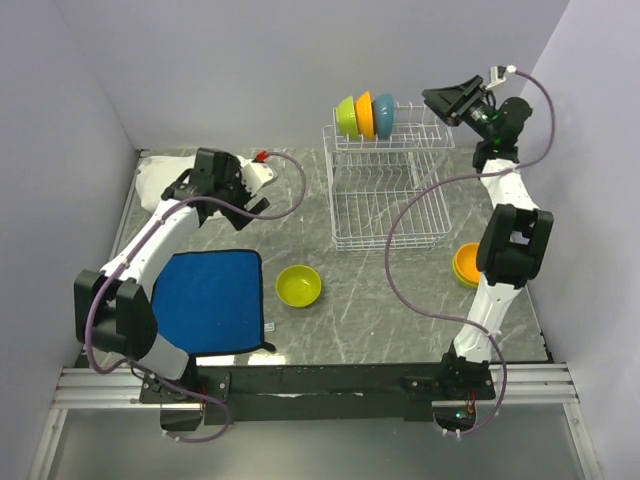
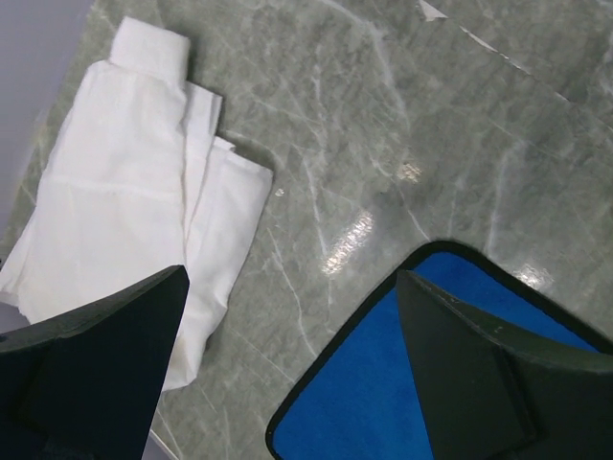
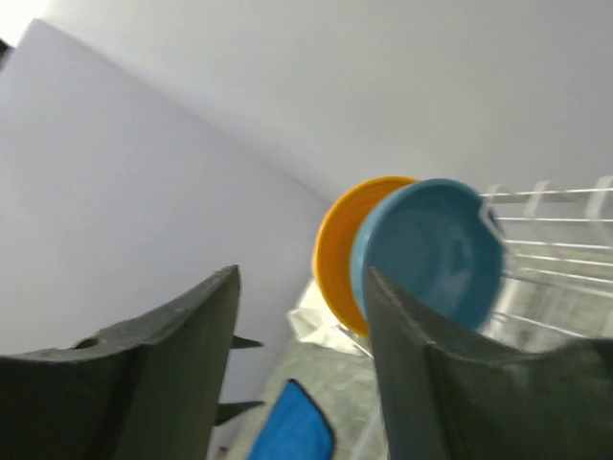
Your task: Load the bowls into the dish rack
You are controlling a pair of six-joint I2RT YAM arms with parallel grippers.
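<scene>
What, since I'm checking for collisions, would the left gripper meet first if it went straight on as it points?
Probably the bare grey marble tabletop: the open left gripper points down at the strip between the folded white cloth and the blue fabric mat.

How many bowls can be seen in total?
5. Three stand on edge on the dish rack: lime green bowl, orange bowl, blue bowl. A yellow-green bowl sits on the table. A second orange bowl is partly hidden by the right arm.
</scene>
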